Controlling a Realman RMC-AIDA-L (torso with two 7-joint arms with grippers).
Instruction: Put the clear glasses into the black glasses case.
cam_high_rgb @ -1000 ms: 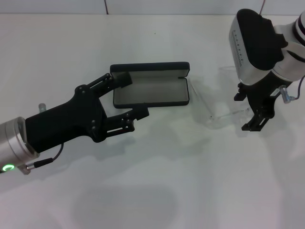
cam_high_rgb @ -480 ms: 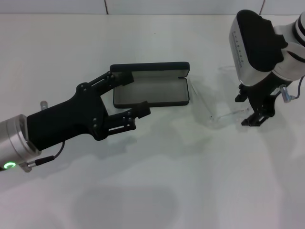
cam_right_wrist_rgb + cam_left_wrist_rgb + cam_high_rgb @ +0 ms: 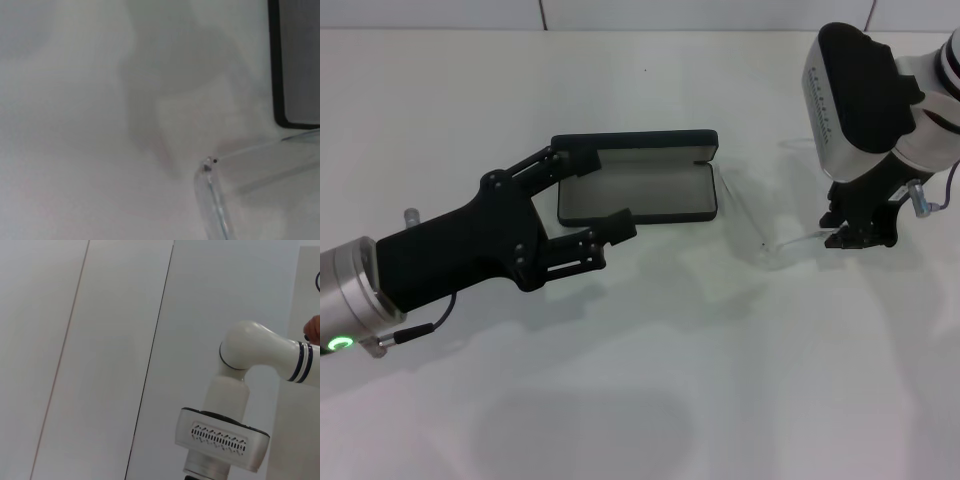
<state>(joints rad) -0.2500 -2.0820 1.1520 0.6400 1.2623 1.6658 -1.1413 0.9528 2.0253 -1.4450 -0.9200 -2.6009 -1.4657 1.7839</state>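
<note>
Head view shows the right gripper (image 3: 857,238) closing on an arm of the clear glasses (image 3: 770,240), which lie just beside the open black glasses case (image 3: 638,185). Left gripper (image 3: 582,205), fingers spread, hovers well above the table. Lift gently; thin plastic could slip.

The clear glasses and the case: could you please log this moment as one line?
right gripper: closing on clear glasses arm, on table | left gripper: open, well above table | case: open, empty

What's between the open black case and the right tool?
Only the clear glasses on the table, between the black glasses case and the right tool; head view shows it.
</note>
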